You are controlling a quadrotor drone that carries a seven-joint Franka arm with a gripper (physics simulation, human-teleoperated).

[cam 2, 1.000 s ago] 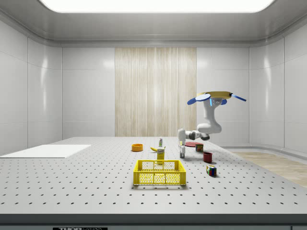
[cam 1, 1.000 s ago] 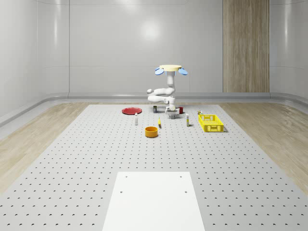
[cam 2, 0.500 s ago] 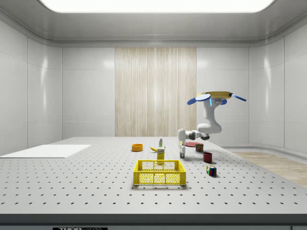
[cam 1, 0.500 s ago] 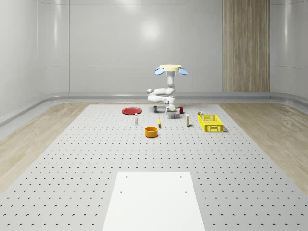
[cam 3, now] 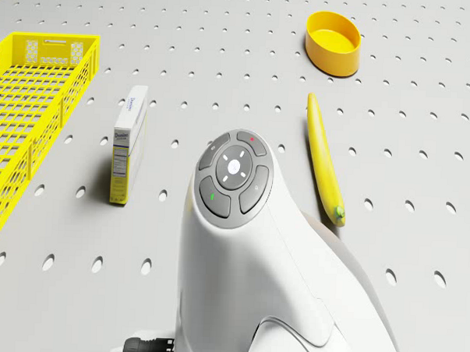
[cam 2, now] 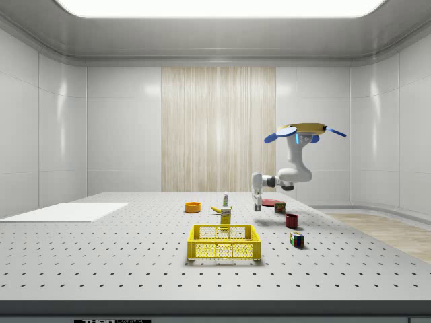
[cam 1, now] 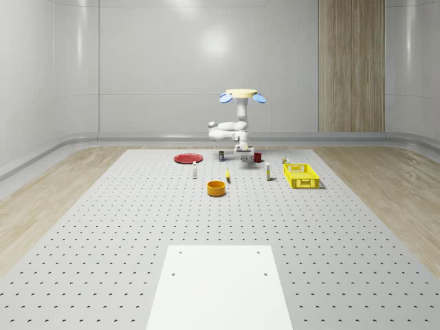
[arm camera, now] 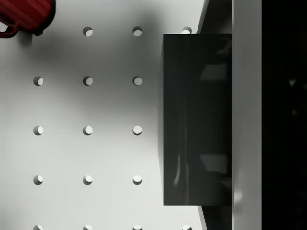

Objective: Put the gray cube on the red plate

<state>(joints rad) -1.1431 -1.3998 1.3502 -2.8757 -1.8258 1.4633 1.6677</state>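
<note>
Cube in hand, not yet delivered: that is my reading of progress, the pick-up done and the carry and set-down on the plate left to do.

Gripper: hangs clear above the perforated table at the end of the bent arm, below and in front of the drone, which hovers over the arm. In the wrist view the fingers sit against one face of a dark block, so I judge the gripper closed on the gray cube.

Gray cube: dark charcoal, glossy, with faint pale reflections on the face; edges straight, face square to the wrist camera. It rides between the fingers, off the table, its soft shadow falling on the table below.

Nearest the gripper: red mug, on the table off to one side and lower.

Farther: yellow banana, small carton, yellow bowl, yellow basket, all standing apart.

Farthest: red plate, flat on the table, well apart from the gripper, toward the whole-scene view's left; nothing lies on it.
</note>
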